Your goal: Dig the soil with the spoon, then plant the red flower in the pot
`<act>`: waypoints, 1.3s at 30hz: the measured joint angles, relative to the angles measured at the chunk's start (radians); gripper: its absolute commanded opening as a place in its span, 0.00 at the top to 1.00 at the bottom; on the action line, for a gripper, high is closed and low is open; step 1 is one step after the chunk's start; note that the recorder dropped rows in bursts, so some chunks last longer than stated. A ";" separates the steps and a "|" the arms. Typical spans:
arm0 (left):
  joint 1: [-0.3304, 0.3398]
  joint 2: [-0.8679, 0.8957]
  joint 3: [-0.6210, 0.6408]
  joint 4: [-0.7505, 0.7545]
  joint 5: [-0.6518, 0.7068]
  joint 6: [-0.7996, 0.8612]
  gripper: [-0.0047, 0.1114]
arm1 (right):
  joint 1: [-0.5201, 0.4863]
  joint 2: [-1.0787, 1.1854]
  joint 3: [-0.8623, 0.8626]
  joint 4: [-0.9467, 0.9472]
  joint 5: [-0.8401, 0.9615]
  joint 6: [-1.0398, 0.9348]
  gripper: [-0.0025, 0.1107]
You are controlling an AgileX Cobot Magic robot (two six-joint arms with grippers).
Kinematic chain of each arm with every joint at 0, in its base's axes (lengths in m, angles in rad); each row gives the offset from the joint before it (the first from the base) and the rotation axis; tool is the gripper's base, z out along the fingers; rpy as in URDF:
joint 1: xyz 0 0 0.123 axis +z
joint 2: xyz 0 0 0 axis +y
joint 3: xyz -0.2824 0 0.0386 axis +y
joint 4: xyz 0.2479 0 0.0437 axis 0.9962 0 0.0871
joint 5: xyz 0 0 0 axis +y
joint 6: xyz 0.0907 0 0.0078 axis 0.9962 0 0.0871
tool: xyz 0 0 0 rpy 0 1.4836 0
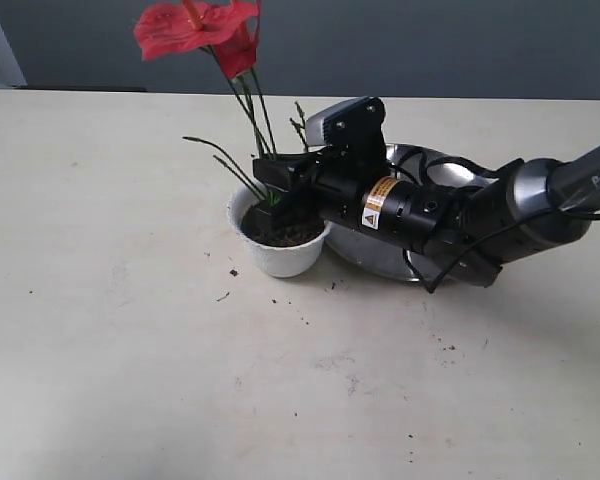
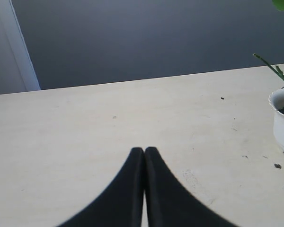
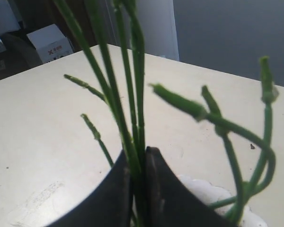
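The red flower (image 1: 198,25) stands upright with its green stems (image 3: 131,90) going down into the white pot (image 1: 272,255). Dark soil (image 1: 285,235) fills the pot. My right gripper (image 1: 283,192) reaches in from the right, low over the pot's mouth, and is shut on the stems near their base (image 3: 137,158). My left gripper (image 2: 144,150) is shut with nothing in it, hovering over bare table; the pot's rim (image 2: 280,101) shows at that view's edge. The spoon is not visible in any view.
A large round steel plate (image 1: 420,165) lies behind and under the right arm, right of the pot. Soil crumbs (image 1: 232,272) are scattered on the cream table in front of the pot. A white box (image 3: 51,41) sits beyond the table.
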 measured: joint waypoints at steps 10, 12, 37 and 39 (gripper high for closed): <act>0.000 0.000 0.000 0.000 0.000 0.000 0.96 | -0.001 -0.004 -0.009 -0.024 0.044 0.048 0.98; 0.000 0.000 0.000 0.000 0.000 0.000 0.96 | -0.001 -0.007 -0.009 -0.033 0.048 0.064 0.98; 0.000 0.000 0.000 0.000 0.000 0.000 0.96 | -0.001 -0.014 -0.014 -0.050 0.102 0.088 0.98; 0.000 0.000 0.000 0.000 0.000 0.000 0.96 | -0.001 -0.014 -0.014 -0.050 0.102 0.088 0.98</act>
